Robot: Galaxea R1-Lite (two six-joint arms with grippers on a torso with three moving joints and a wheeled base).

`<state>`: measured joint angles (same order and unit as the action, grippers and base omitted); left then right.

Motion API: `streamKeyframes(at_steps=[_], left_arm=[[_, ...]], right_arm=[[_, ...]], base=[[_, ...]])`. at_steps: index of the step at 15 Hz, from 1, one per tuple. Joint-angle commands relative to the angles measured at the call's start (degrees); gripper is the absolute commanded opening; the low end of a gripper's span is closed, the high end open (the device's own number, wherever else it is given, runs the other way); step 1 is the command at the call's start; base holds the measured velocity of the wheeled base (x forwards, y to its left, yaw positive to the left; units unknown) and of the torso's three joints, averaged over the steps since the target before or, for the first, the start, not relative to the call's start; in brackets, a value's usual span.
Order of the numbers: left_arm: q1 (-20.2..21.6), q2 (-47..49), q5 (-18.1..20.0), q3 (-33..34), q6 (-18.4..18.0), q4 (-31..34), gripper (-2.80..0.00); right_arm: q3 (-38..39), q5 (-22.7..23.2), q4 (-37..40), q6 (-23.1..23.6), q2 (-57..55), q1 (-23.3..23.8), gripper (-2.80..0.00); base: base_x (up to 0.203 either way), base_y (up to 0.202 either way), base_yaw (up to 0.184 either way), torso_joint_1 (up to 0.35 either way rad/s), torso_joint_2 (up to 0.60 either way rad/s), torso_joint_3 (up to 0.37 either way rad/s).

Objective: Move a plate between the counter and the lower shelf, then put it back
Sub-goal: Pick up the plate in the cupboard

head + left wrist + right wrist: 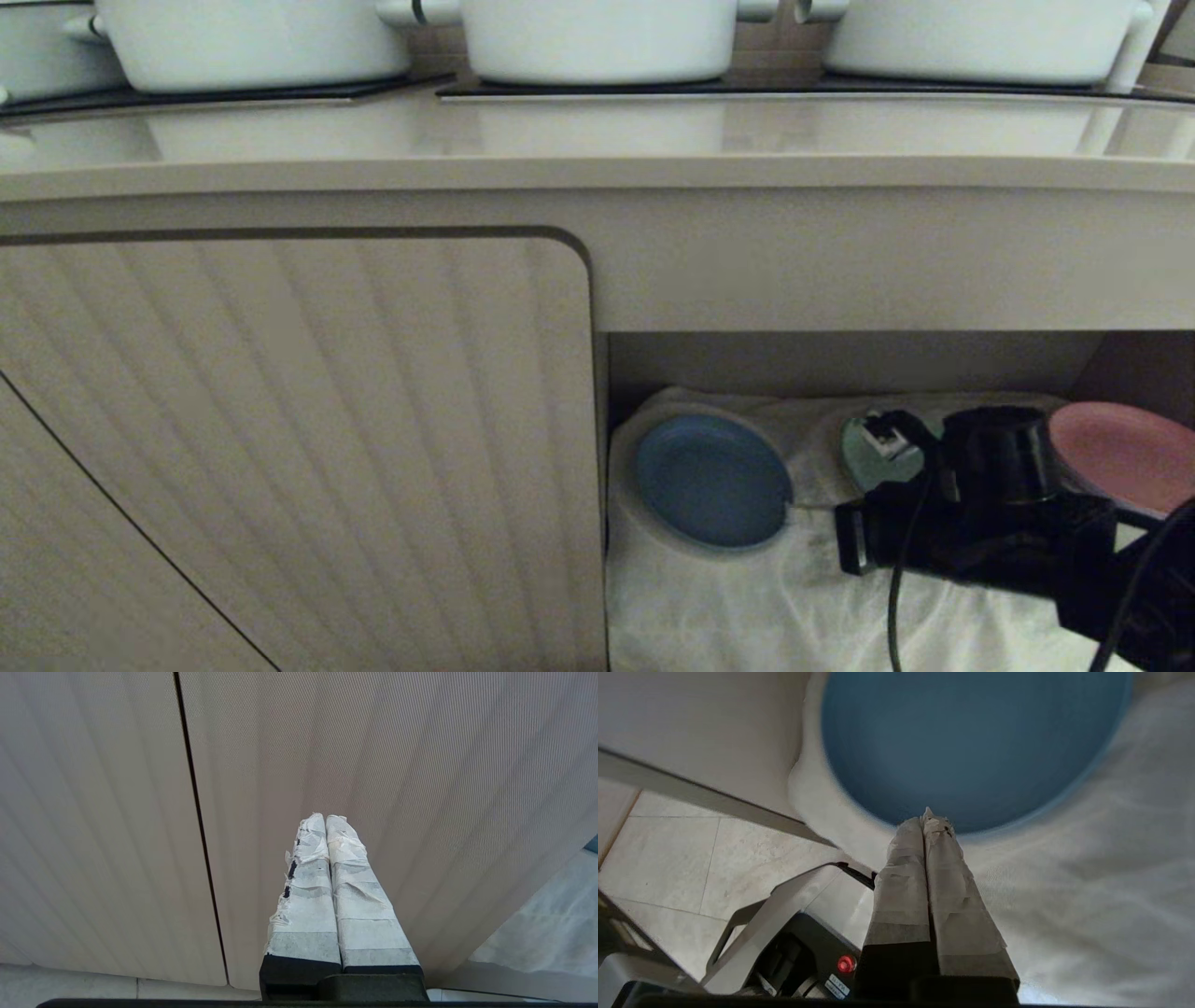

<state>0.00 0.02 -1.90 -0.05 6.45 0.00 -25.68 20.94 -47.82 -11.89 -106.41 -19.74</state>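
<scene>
The light-blue plate (pixel 714 481) lies flat on the white cloth of the lower shelf (pixel 747 607), at its left end beside the cabinet wall. My right gripper (pixel 808 513) reaches into the shelf from the right. In the right wrist view its taped fingers (pixel 901 858) are shut and empty, tips at the plate's (pixel 971 742) near rim; I cannot tell whether they touch it. The beige counter (pixel 597 140) runs across above. My left gripper (pixel 325 819) is shut and empty in front of the ribbed cabinet door, outside the head view.
Four white pots (pixel 597 37) stand on the black cooktop at the counter's back. A green plate (pixel 864 462), half hidden by my right arm, and a pink plate (pixel 1120 457) also lie on the shelf. The ribbed door (pixel 280 420) closes the left side.
</scene>
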Motion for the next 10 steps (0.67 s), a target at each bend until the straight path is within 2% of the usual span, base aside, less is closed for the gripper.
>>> streamKeyframes(at_steps=[1,6,10], left_arm=[[0.00,-0.02,-0.03,0.05,0.06,0.00,-2.80],[0.00,-0.02,-0.03,-0.04,0.06,0.00,-2.80],[0.00,-0.02,-0.03,0.04,0.06,0.00,-2.80]], right_arm=[[-1.59,0.08,-0.26,-0.03,-3.73,-0.03,-2.80],[-2.78,-1.25,-1.47,-0.05,-7.91,0.16,-2.80],[-3.22,-1.26,-5.77,-0.06,-10.65,0.84,-2.80]], base=[[0.000,0.000,0.000,0.000,0.00,0.000],[0.000,0.000,0.000,0.000,0.00,0.000],[0.000,0.000,0.000,0.000,0.00,0.000]])
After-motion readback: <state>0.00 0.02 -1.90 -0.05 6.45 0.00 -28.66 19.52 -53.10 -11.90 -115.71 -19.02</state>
